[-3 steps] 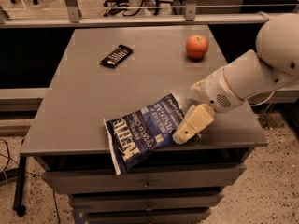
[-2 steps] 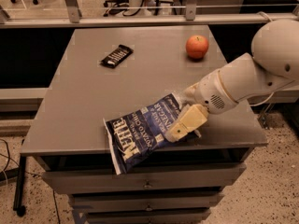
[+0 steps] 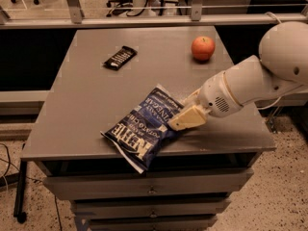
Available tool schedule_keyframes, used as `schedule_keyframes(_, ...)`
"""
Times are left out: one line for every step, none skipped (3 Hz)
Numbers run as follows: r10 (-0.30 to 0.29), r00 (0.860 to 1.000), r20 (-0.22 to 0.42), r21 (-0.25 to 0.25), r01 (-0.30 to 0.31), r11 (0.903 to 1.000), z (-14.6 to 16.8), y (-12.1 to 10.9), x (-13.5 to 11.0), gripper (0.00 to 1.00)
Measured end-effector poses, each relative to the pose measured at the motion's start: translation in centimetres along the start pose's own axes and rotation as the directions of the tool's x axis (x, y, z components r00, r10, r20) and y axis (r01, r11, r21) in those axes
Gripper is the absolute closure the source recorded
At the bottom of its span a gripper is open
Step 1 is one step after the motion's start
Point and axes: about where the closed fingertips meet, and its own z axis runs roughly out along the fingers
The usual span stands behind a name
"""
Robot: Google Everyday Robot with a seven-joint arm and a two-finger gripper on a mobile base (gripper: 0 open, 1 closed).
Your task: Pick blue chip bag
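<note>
The blue chip bag (image 3: 144,128), dark blue foil with white "Kettle" lettering, lies flat near the front edge of the grey table (image 3: 86,100), its lower corner hanging over the edge. My gripper (image 3: 182,121) comes in from the right on a white arm and sits over the bag's right edge, its cream-coloured fingers (image 3: 188,118) touching or just above the foil.
A small black candy bar (image 3: 120,57) lies at the back left of the table. A red apple (image 3: 203,48) sits at the back right. Drawers run below the table front. A rail and office chairs stand behind.
My gripper has moved left along the bag's right edge, further over the foil. The bag has turned and lies more diagonally.
</note>
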Motion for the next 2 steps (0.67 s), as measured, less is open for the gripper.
schedule_keyframes(-0.004, 1.0, 0.012, 0.022, 0.004, 0.9997, -0.92, -0.36, -0.57, 0.81)
schedule_keyframes(0.004, 0.999, 0.035, 0.037, -0.005, 0.9993, -1.91, -0.53, -1.02, 0.99)
